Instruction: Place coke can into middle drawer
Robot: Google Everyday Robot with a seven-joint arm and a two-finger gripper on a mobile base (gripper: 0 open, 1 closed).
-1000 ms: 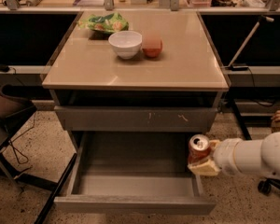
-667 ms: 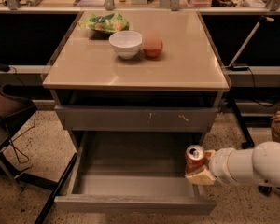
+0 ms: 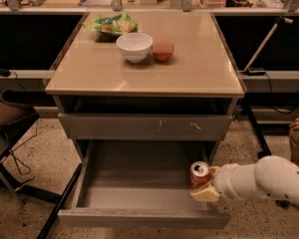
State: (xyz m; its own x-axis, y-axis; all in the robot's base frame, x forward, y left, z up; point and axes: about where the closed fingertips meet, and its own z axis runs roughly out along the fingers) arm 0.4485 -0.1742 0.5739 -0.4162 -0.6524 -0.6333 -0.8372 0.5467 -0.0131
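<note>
The coke can [image 3: 199, 175] is a red can with a silver top, held upright by my gripper [image 3: 203, 183], whose fingers are shut on it. My white arm [image 3: 261, 179] comes in from the right. The can hangs inside the right end of the open middle drawer [image 3: 139, 195], a wide shallow grey drawer pulled out below the counter, just above its floor near the right wall. Whether the can touches the floor I cannot tell.
A tan countertop [image 3: 189, 68] carries a white bowl [image 3: 134, 46], a red apple [image 3: 163, 49] and a green chip bag [image 3: 112, 24]. A shut grey drawer front with white scuffs [image 3: 144, 127] is above the open drawer. A dark chair [image 3: 7, 118] stands left.
My gripper has carried the can downward and to the left, from beside the drawer's right wall to lower inside the drawer's right end.
</note>
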